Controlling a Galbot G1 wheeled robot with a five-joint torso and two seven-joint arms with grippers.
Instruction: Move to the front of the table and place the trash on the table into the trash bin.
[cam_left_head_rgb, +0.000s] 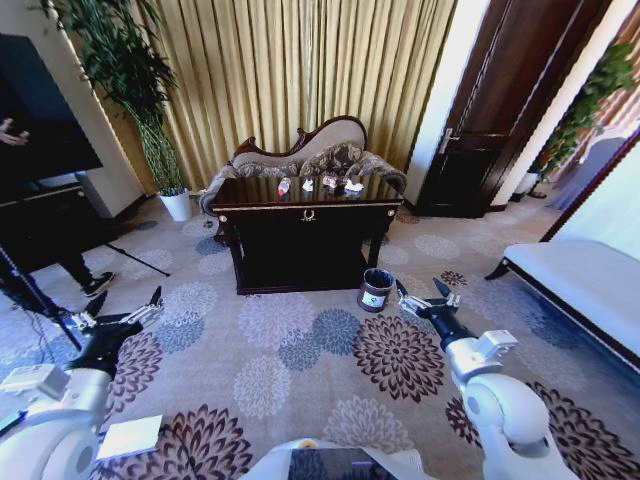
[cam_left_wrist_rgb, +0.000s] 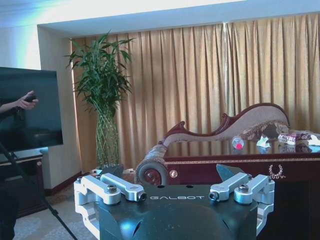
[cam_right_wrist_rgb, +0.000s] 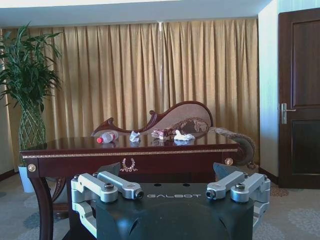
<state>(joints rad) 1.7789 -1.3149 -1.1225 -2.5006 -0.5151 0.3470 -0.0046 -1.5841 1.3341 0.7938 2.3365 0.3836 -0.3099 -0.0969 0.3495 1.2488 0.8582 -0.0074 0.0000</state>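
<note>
The dark glossy table (cam_left_head_rgb: 305, 215) stands a few steps ahead on the carpet. On its top lies the trash: a clear bottle (cam_left_head_rgb: 284, 186) with a red label, crumpled white paper (cam_left_head_rgb: 308, 184), a reddish wrapper (cam_left_head_rgb: 330, 182) and more white paper (cam_left_head_rgb: 353, 186). The right wrist view shows the bottle (cam_right_wrist_rgb: 107, 137), paper (cam_right_wrist_rgb: 134, 136) and wrapper (cam_right_wrist_rgb: 161, 133) on the table (cam_right_wrist_rgb: 150, 152). The dark brown trash bin (cam_left_head_rgb: 376, 289) sits on the floor by the table's right front leg. My left gripper (cam_left_head_rgb: 125, 312) and right gripper (cam_left_head_rgb: 430, 295) are held level above table-top height, open and empty, short of the table.
A carved sofa (cam_left_head_rgb: 320, 150) stands behind the table. A plant in a white pot (cam_left_head_rgb: 177, 205) is at the back left, beside a TV (cam_left_head_rgb: 40, 110) and a tripod leg (cam_left_head_rgb: 135, 260). A white bench (cam_left_head_rgb: 580, 285) lines the right. Patterned carpet (cam_left_head_rgb: 300, 350) lies open ahead.
</note>
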